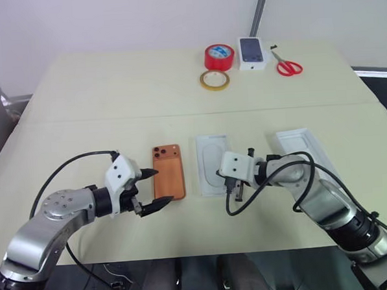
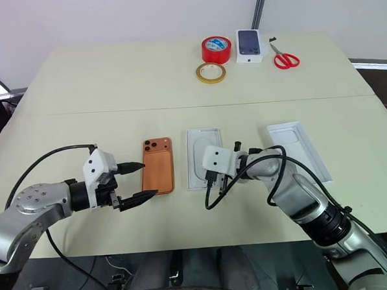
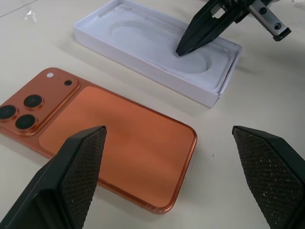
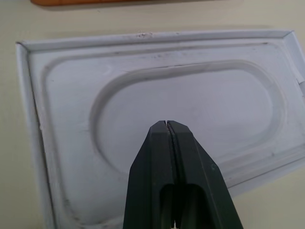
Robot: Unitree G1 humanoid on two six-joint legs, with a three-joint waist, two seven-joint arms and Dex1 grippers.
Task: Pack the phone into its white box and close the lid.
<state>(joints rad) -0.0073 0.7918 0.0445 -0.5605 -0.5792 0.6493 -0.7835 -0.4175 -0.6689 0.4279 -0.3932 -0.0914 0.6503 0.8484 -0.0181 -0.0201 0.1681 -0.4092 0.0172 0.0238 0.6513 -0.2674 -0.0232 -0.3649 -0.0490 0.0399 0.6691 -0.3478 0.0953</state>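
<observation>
Fingers of the left gripper (image 1: pixel 150 191) gape wide beside the phone (image 1: pixel 167 172); right fingers (image 4: pixel 167 138) pinched shut, empty.

A pale cream worktop (image 1: pixel 113 91) with a seam across it stands against a plain white wall (image 1: pixel 109 19); a grey pole (image 1: pixel 259 11) leans far right.

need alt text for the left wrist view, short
An orange phone lies camera side up on a beige table, between the open left end effector. Beyond it, the shut right end effector hovers over a white moulded insert.
</observation>
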